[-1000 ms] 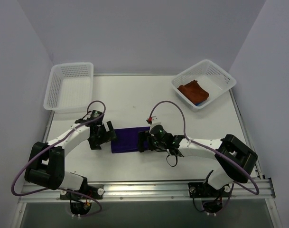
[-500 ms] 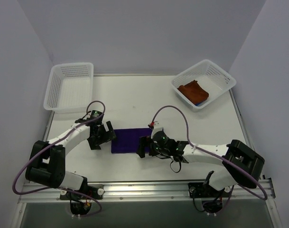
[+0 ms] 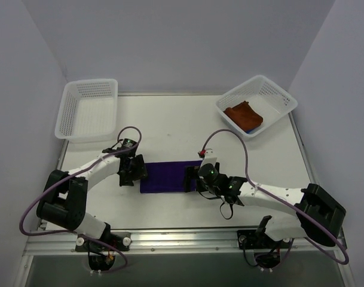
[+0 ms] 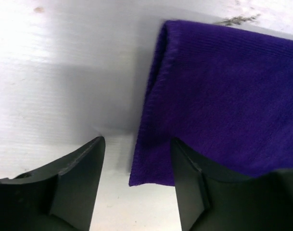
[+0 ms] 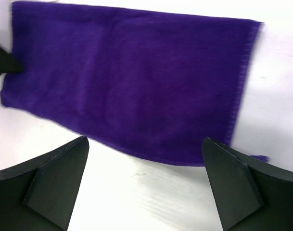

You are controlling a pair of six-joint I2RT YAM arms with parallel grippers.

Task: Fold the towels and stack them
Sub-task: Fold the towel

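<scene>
**Top external view.**
- Dark purple towel [image 3: 164,177]: laid flat as a long folded strip, just inside the near edge of the worktop [image 3: 170,125], about midway along it.
- Left arm: stretched low across the worktop, elbow bent. The left gripper [image 3: 134,170] is set at the strip's left end.
- Right arm: stretched low from the near right corner. The right gripper [image 3: 192,179] is set at the strip's right end.
- Rust-brown towel [image 3: 242,113]: lodged in the right basket [image 3: 271,84] at the far right corner, with a blue towel [image 3: 251,128] showing under it.
- Left basket [image 3: 65,116]: placed at the far left corner.

**Left wrist view.**
- Left gripper [image 4: 136,183]: fingers parted. The towel's [image 4: 223,96] near corner lies between them, close to the right finger and not clamped.

**Right wrist view.**
- Right gripper [image 5: 144,187]: fingers spread wide, nothing gripped. They are held just off the towel's [image 5: 132,82] long edge.
</scene>
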